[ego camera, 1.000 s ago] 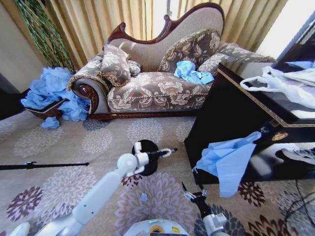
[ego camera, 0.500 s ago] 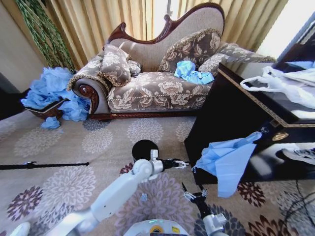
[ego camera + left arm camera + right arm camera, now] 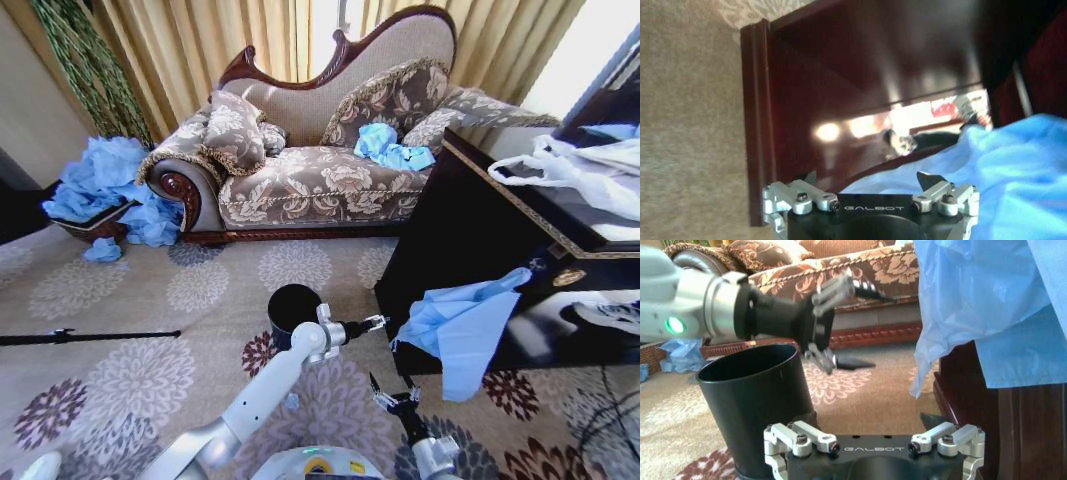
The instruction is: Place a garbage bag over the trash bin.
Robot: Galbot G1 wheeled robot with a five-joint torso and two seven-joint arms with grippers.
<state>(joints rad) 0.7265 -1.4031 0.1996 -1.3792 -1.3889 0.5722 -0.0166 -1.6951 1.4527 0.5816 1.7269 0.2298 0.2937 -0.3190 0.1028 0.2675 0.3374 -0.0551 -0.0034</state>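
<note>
**Left arm reaches toward draped bag**

The left gripper (image 3: 377, 322), jaws apart, hovers just left of the garbage bag (image 3: 462, 325) hanging off the dark worktop (image 3: 470, 230). The right gripper (image 3: 396, 397), jaws apart, waits nearer. The right wrist view shows the trash bin (image 3: 760, 405) upright on carpet.

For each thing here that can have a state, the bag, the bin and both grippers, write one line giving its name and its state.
garbage bag: unheld, draped over the dark cabinet's edge, hanging down.
trash bin: upright on the carpet, open, unlined.
left gripper: open, empty, close beside the bag's lower edge.
right gripper: open, empty, low near the robot's base.
</note>
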